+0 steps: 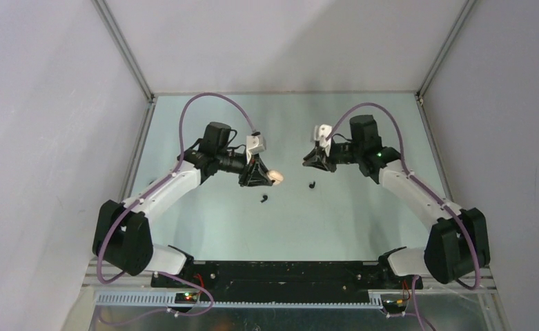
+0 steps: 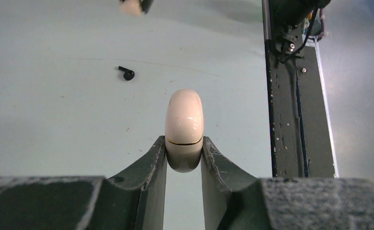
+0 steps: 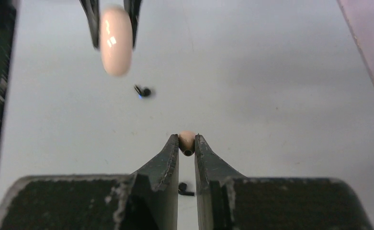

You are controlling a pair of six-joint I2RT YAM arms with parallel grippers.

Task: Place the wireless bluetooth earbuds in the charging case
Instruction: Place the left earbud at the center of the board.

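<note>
My left gripper point(image 2: 184, 143) is shut on the cream-white charging case point(image 2: 184, 125), which has a gold seam and looks closed. In the top view the left gripper point(image 1: 261, 178) holds the case point(image 1: 275, 176) at mid-table. My right gripper point(image 3: 187, 143) is shut on a cream-white earbud point(image 3: 187, 141) at its fingertips, and sits right of the case in the top view point(image 1: 310, 164). The case also shows in the right wrist view point(image 3: 115, 40). Two black earbuds point(image 1: 263, 199) point(image 1: 312, 185) lie on the table; they also show in the right wrist view point(image 3: 144, 91) point(image 3: 185, 189). The second cream earbud is out of view.
The pale green table point(image 1: 349, 221) is boxed in by grey walls with metal frame posts point(image 1: 125, 52). The black base rail point(image 1: 280, 272) runs along the near edge, and shows at the right of the left wrist view point(image 2: 290, 105).
</note>
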